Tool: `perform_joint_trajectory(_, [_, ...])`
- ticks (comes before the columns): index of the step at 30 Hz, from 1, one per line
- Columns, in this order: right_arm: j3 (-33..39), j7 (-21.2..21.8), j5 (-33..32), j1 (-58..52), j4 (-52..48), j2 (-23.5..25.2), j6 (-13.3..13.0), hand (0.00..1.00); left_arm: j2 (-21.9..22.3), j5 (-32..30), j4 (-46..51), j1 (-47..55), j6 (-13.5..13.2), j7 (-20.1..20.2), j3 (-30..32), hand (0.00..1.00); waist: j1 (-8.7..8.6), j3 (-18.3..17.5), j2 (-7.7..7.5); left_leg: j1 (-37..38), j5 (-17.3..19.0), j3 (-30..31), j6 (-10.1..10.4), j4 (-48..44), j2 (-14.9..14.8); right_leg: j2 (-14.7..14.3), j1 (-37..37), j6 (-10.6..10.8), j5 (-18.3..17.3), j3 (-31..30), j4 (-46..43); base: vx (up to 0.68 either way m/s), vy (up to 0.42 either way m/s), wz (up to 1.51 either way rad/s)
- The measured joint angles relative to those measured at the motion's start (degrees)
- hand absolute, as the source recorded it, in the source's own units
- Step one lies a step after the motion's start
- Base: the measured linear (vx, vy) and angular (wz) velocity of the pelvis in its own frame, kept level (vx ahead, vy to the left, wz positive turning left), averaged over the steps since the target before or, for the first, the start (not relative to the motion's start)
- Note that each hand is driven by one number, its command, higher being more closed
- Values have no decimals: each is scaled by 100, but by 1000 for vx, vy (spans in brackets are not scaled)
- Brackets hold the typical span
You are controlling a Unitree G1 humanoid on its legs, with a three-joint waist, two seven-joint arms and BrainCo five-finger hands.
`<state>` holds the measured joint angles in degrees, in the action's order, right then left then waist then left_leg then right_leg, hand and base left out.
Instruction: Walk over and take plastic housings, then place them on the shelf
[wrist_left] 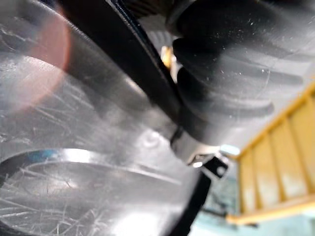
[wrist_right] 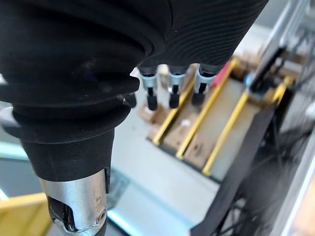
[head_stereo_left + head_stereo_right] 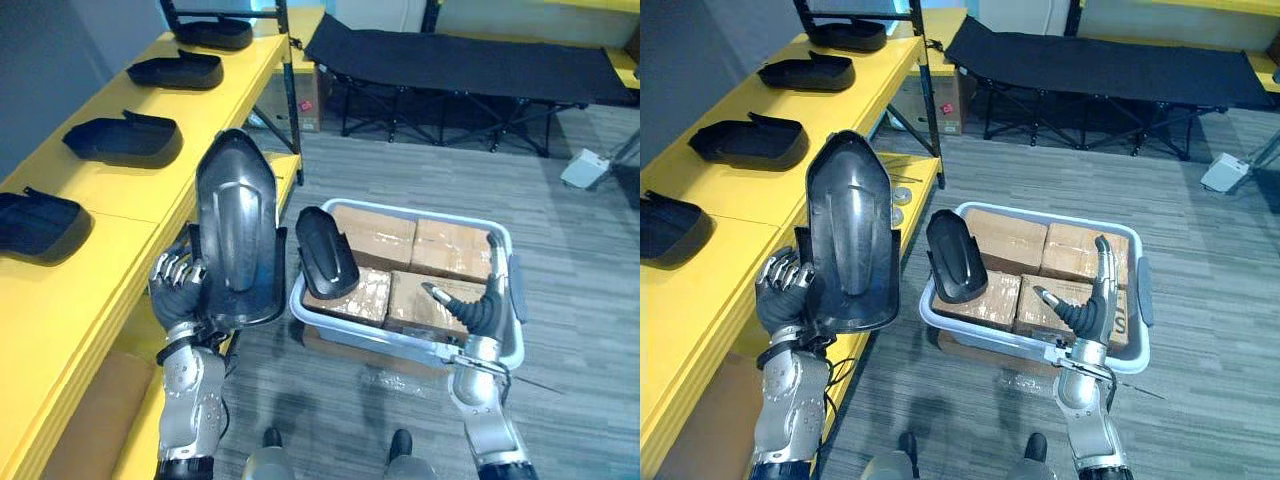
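Observation:
My left hand (image 3: pixel 176 285) is shut on a large black plastic housing (image 3: pixel 235 235), held upright beside the yellow shelf (image 3: pixel 100 190). The housing's glossy face (image 1: pixel 74 162) looms close in the left wrist view. A second black housing (image 3: pixel 326 252) leans on cardboard boxes (image 3: pixel 405 265) inside a pale tub (image 3: pixel 512 300) on the floor. My right hand (image 3: pixel 480 300) hovers over the tub's near right side, fingers straight, holding nothing. Several housings (image 3: pixel 125 138) lie in a row on the shelf top.
A black folding cot (image 3: pixel 470 65) stands across the back. A black shelf post (image 3: pixel 290 95) rises at the shelf's far end. A small white device (image 3: pixel 583 167) lies on the grey plank floor at right. A lower yellow shelf level (image 3: pixel 275 165) holds small items.

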<state>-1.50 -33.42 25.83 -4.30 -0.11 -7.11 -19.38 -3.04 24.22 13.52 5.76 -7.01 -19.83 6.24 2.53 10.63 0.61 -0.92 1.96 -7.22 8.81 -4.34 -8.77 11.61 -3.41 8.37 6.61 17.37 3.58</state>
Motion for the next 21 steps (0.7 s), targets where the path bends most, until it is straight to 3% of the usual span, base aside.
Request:
perform_joint_trajectory(6, [-233, 123, -280, 16, -15, 107, 246, 0, 184, 19, 693, 547, 179, 312, 251, 100, 224, -107, -28, 84, -43, 322, -55, 151, 205, 214, -162, 34, -183, 368, -268, 16, 37, 29])
perform_joint_trajectory(10, [-410, 135, -313, 22, -25, 245, 439, 0, 180, 71, 1037, 847, 209, 502, 715, 100, 352, -182, -106, 85, -92, 572, -101, 320, 234, 289, -70, -113, -398, 565, -783, 5, 34, 40])
perform_joint_trajectory(13, [-401, 206, -319, 38, -24, 235, 449, 0, 131, 250, 1109, 934, 208, 548, 910, 100, 354, -238, -154, -46, -313, 1098, -151, 539, 215, 174, -157, -140, -414, 295, -798, 16, 1, 80])
perform_joint_trajectory(16, [-385, 215, -320, 120, -12, 90, 442, 0, 125, 463, 1108, 958, 209, 665, 944, 100, 372, -258, -169, -227, -547, 1533, -73, 709, 181, 79, -184, -129, -525, 63, -837, 7, -10, 76])
perform_joint_trajectory(21, [-438, 222, -362, 459, 178, -131, 382, 0, 135, 526, 1103, 1035, 147, 573, 956, 100, 538, -257, -168, -232, -641, 1714, 34, 697, 218, 84, -350, -105, -961, 150, -836, -32, -55, 23])
